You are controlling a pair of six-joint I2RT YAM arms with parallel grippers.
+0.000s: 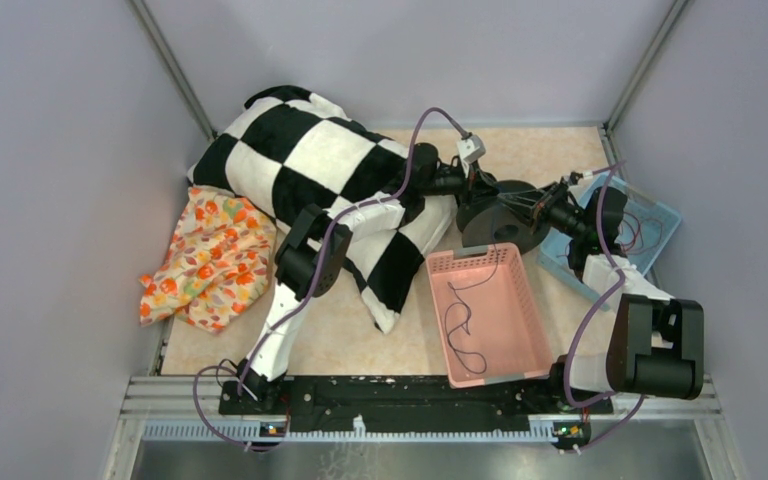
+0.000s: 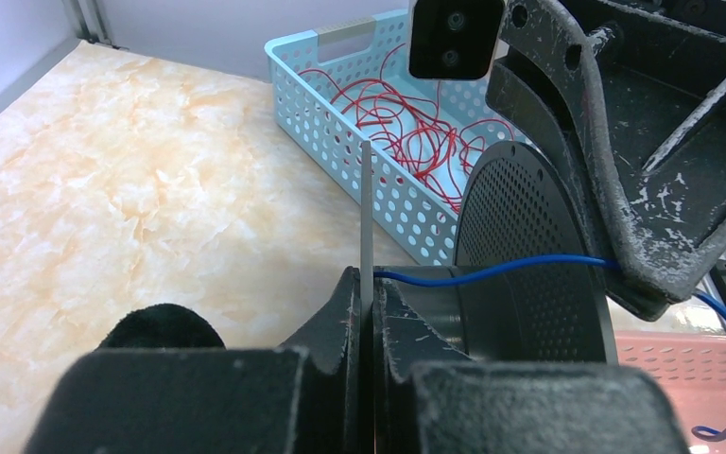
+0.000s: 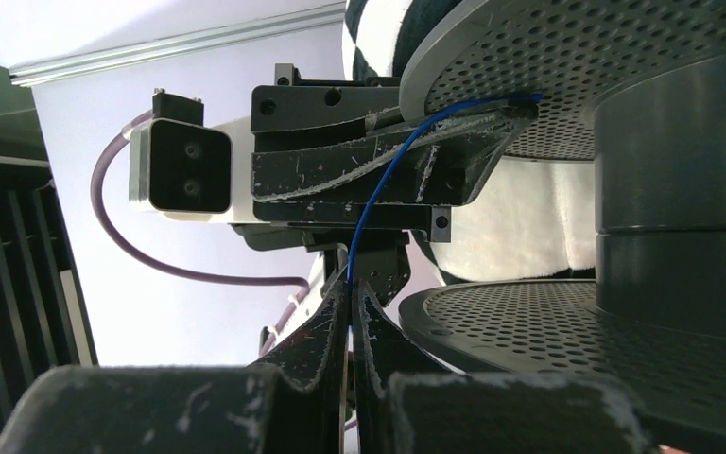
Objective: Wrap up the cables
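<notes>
The cable is a thin blue wire. In the top view its loose end lies looped in the pink basket [image 1: 463,322]. A black perforated spool [image 1: 505,228] stands between the grippers. My left gripper [image 2: 367,280] is shut on the thin edge of a spool flange [image 2: 367,199], seen edge-on; it also shows in the top view [image 1: 480,190]. The wire [image 2: 510,268] runs from that flange to the right gripper's fingers [image 2: 624,142]. My right gripper [image 3: 348,284] is shut on the wire [image 3: 378,180], which rises to the upper flange [image 3: 577,57]. The right gripper sits right of the spool [image 1: 542,205].
A pink basket [image 1: 440,262] stands in front of the spool. A light blue tray [image 1: 660,212] of red wires is at the right, also in the left wrist view [image 2: 340,104]. A black-and-white checkered pillow [image 1: 310,160] and a floral cloth [image 1: 210,255] lie at the left.
</notes>
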